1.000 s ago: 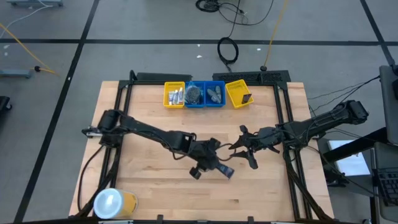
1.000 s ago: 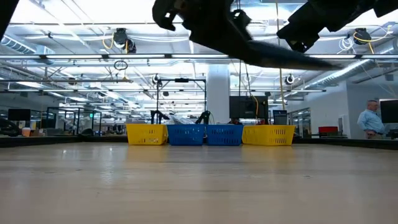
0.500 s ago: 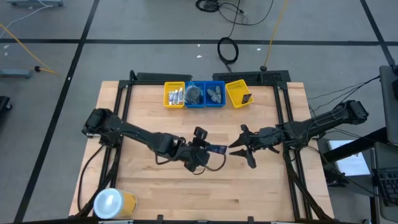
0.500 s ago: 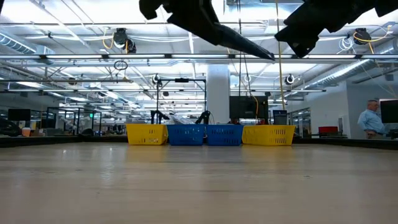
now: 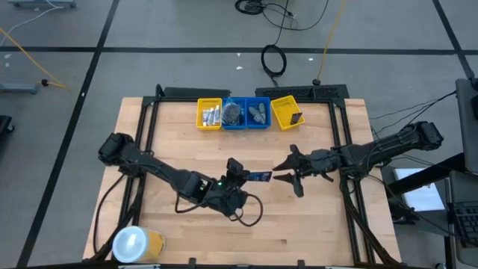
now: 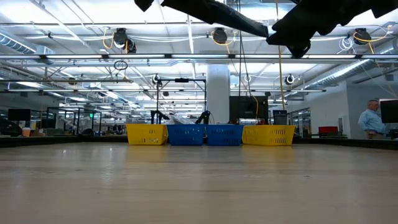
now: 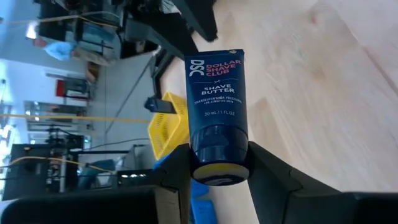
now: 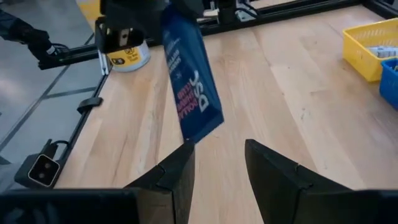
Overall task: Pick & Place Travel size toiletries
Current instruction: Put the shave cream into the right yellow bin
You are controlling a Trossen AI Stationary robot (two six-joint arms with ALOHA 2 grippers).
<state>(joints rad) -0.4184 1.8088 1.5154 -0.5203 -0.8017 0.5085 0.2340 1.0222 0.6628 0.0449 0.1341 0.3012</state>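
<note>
A navy flat tube (image 7: 216, 93) printed "Shave Butter" is lifted over the table's middle, in the shut left gripper (image 5: 245, 178). In the high view the tube (image 5: 260, 177) points toward the right gripper (image 5: 288, 174). That gripper is open and hangs just right of the tube's free end, fingers spread to either side without touching. The right wrist view shows the tube (image 8: 189, 87) hanging ahead of the open right gripper (image 8: 217, 167). Other toiletries lie in the trays at the far edge. My left gripper pinches the tube by its round cap end (image 7: 219, 152), one finger (image 7: 180, 177) on each side. The fingers come level from the table's left, along the tube. The tube is clear of the table, its flat sealed end (image 7: 216, 59) pointing to the right.
A row of trays stands at the far edge: yellow (image 5: 209, 122), two blue (image 5: 246, 124), yellow (image 5: 282, 110). A large white-topped yellow container (image 5: 137, 244) sits at the near left corner. Black frame rails run along the table's sides. A person (image 6: 372, 119) stands far behind.
The left gripper has risen from the near middle of the table and moved toward the far edge, lifting the navy tube clear. The tube has turned level, pointing at the right gripper. The right gripper has shifted slightly toward the far edge and stayed open.
</note>
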